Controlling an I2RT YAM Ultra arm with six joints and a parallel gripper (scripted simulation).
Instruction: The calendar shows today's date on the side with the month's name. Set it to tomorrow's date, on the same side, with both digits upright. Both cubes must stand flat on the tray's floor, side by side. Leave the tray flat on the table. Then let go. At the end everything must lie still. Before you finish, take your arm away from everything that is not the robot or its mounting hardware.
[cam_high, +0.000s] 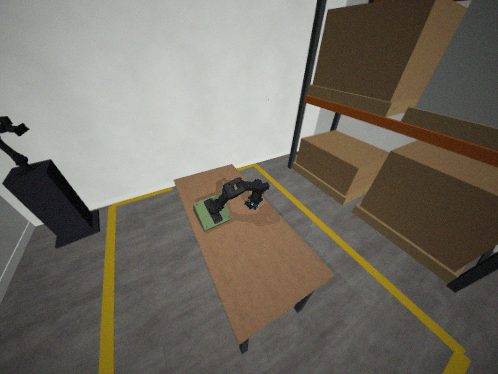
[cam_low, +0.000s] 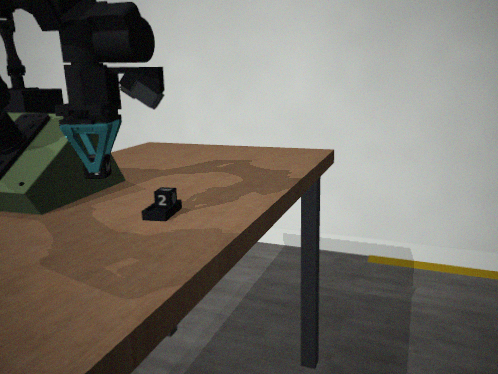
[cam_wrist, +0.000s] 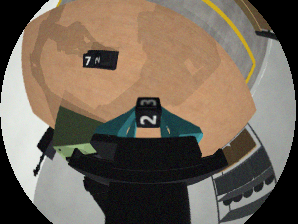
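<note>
Hovering cube (cam_low: 103, 167) (cam_wrist: 148, 113) (1), off tray (cam_low: 155, 213) (cam_wrist: 109, 60).

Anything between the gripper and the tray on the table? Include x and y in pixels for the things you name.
The exterior view shows only bare wooden tabletop and its shadows between the raised gripper (cam_low: 97, 172) (cam_wrist: 148, 117) and the tray (cam_low: 155, 214) (cam_wrist: 109, 60).
</note>
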